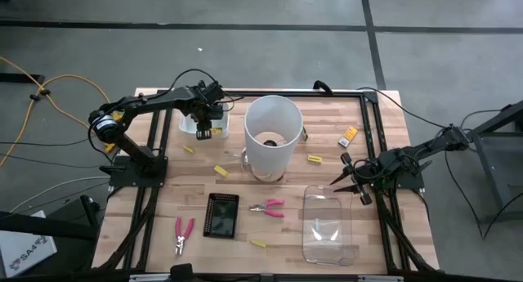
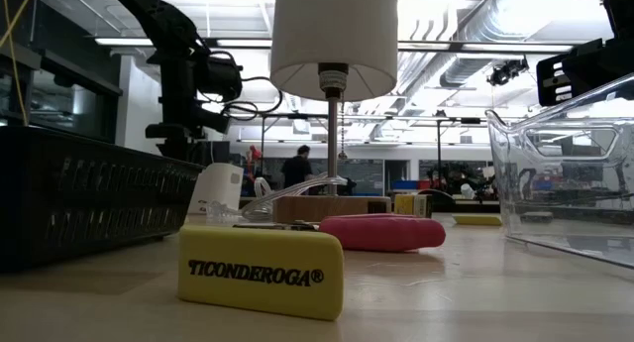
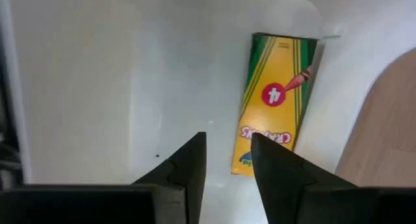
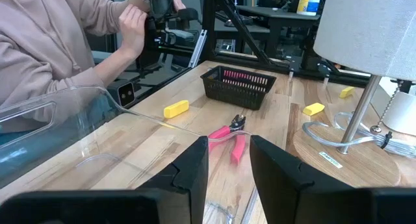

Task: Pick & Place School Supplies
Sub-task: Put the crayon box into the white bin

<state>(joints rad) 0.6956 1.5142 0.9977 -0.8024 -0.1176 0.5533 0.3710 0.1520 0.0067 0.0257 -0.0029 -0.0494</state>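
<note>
My left gripper (image 1: 204,120) (image 3: 227,143) points down into a white bin (image 1: 198,125) at the table's far left and is open. A yellow and green crayon box (image 3: 276,100) lies flat on the bin's floor just beyond and below its fingertips. Yellow erasers lie on the table (image 1: 221,171) (image 1: 315,158) (image 1: 259,243) (image 2: 263,271). Two pink-handled pliers (image 1: 184,233) (image 1: 270,207) lie near the front. My right gripper (image 1: 351,180) (image 4: 229,146) waits level at the right edge, open, with nothing between its fingers.
A lamp with a tall white shade (image 1: 272,135) stands mid-table. A black mesh basket (image 1: 221,214) sits near the front, with a clear plastic tub (image 1: 329,225) at the front right. A small yellow box (image 1: 348,136) lies far right. A person's hand and sleeve (image 4: 58,42) show beyond the table.
</note>
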